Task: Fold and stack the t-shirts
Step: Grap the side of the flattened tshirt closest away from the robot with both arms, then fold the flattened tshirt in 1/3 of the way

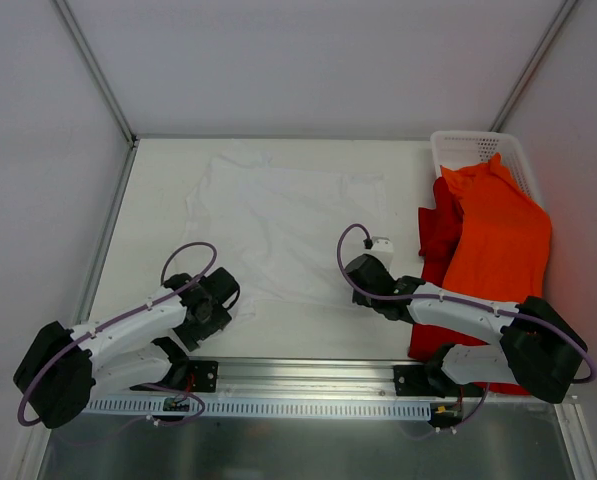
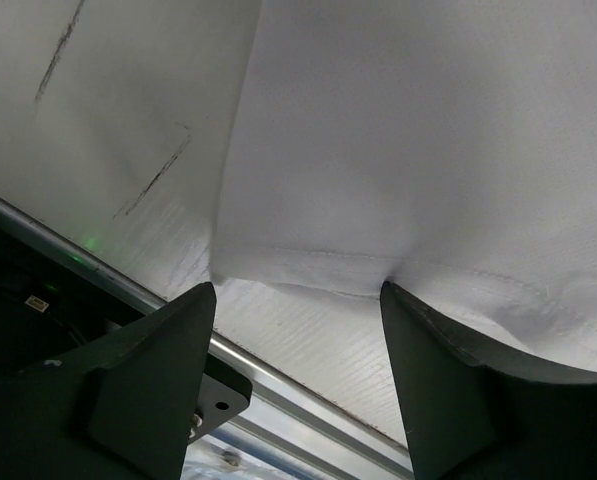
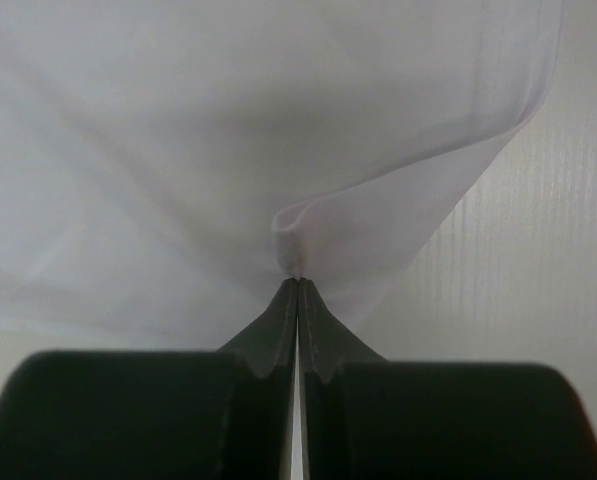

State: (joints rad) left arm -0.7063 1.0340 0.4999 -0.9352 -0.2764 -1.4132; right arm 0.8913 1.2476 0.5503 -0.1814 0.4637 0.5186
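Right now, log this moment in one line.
left gripper open over white t-shirt hem | right gripper shut on white t-shirt

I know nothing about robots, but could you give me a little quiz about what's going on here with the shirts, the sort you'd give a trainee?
1. True or false: the right hand is pinching a fold of the white t-shirt.
2. Which shirt lies on top of the red t-shirt at the right side of the table? A: a blue one. B: the orange t-shirt. C: a striped one.
3. Fill in the gap: the left hand, astride the white t-shirt's near hem, is ____ (open or shut).

Key: 1 true; 2 B; 3 open.
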